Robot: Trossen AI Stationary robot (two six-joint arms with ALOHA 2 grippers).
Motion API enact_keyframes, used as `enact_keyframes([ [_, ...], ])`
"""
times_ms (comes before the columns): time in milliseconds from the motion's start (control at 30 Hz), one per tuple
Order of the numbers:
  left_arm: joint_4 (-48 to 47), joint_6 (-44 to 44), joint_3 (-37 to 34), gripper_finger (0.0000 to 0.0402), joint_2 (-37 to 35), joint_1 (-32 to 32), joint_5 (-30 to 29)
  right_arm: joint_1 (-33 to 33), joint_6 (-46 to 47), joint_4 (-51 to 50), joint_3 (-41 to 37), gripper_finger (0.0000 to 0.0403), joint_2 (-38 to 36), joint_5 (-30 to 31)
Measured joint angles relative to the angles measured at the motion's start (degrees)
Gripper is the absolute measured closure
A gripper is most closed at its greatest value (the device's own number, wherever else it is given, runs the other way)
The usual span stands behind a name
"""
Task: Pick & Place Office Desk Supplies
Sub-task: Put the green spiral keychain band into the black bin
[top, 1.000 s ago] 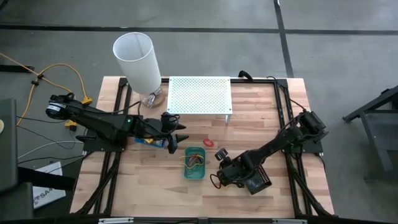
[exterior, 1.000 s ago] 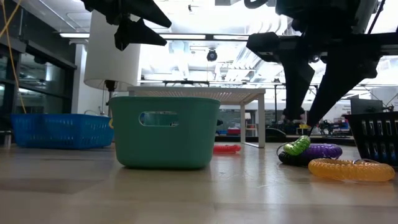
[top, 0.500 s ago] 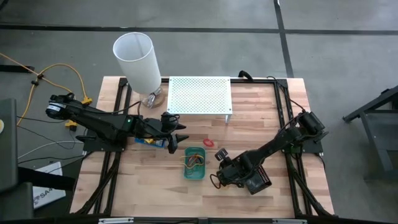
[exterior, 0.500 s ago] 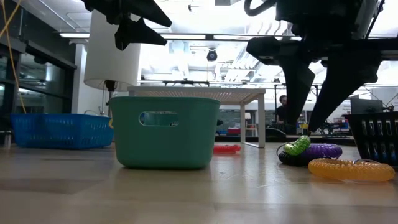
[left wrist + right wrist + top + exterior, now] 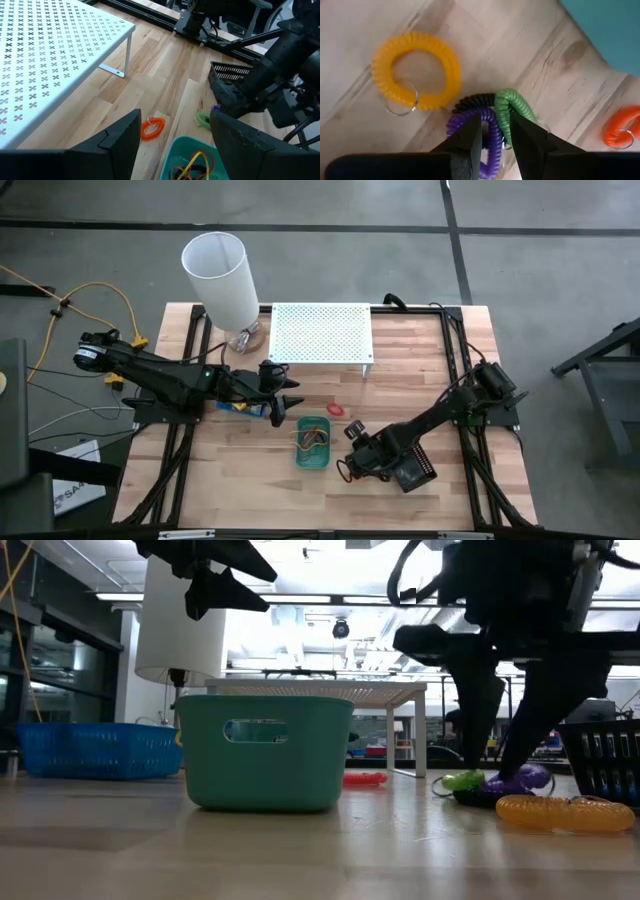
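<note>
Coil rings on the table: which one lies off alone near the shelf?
The orange-red coil ring, lying apart near the white shelf; the yellow, purple, green and black ones cluster under the right gripper.

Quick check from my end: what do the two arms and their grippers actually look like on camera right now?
Both arms are dark, near-black, jointed links. The left arm carries a small green light, with a yellow cable running off by its base. Its left gripper has two flat, wedge-shaped black fingers. The right arm is equally dark, a black cable looping above its wrist. The right gripper has two narrow tapered black fingers.

No readable text, labels, brands, numbers or signs in these views except the printed lettering on the white box at the lower left of the overhead view.
</note>
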Motion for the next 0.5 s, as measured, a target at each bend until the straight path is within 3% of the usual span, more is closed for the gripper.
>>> enact_keyframes([
  [500, 0.27, 0.02, 0.0, 0.0172, 0.0, 0.0, 0.0, -1.19, 0.51, 0.69, 0.02, 0.0314, -0.02, -0.52],
])
